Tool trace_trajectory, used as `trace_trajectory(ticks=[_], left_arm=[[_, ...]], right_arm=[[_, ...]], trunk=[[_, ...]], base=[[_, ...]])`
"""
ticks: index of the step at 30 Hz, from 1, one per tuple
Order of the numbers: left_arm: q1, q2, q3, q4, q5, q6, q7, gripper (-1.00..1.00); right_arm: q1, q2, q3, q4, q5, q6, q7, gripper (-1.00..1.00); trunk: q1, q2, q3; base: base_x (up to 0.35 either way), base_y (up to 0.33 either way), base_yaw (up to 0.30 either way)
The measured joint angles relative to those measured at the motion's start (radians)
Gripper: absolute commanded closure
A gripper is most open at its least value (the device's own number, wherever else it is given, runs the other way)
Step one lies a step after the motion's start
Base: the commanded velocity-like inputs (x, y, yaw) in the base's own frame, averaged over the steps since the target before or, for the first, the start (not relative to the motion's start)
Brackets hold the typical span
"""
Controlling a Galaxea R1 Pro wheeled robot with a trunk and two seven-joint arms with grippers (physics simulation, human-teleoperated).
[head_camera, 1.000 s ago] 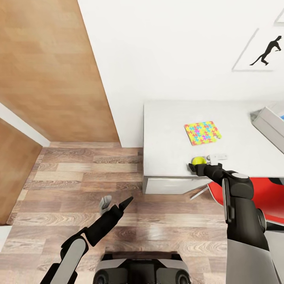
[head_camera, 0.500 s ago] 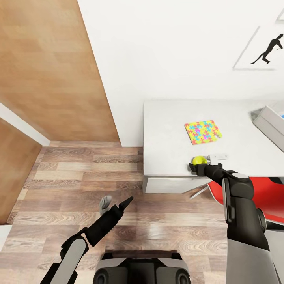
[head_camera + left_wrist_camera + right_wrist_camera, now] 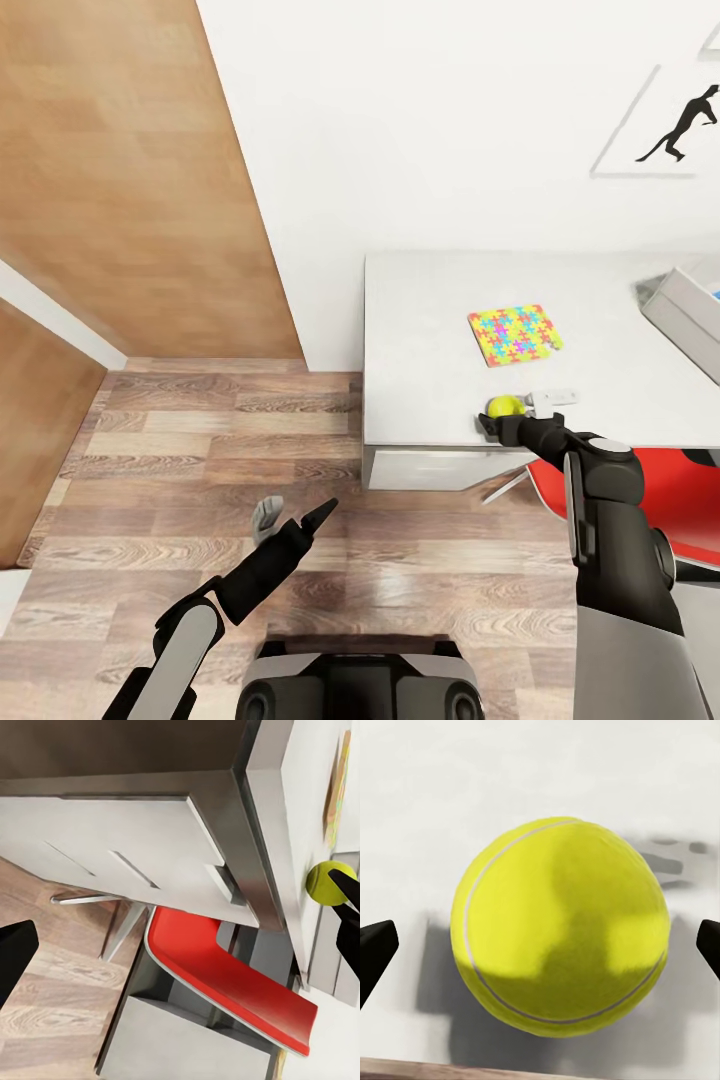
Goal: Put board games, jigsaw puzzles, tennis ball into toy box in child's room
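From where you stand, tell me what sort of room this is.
Probably a child's room or study: a light grey desk holding a colourful jigsaw puzzle and a tennis ball, a red chair, and an athlete silhouette picture on the wall.

Tennis ball at the table front edge; jigsaw puzzle behind it; toy box far right.

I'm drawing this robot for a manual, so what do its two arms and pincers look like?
Both arms have light grey shells on the upper links and black forearms and wrists. The left pincer has two pointed black fingers. The right pincer likewise has two black fingers. The right arm's elbow carries a round grey cap. No cables or markings are visible.
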Motion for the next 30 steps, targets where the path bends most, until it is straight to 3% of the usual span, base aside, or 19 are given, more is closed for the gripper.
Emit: trace_trajectory(ticks=[30], left_arm=[[0.000,-0.003,-0.001,0.000,-0.022,-0.001,0.000,-1.00]], right_arm=[[-0.003,0.000,0.000,0.000,0.000,-0.007,-0.001,-1.00]], trunk=[[0.000,0.000,0.000]], base=[[0.000,0.000,0.000]])
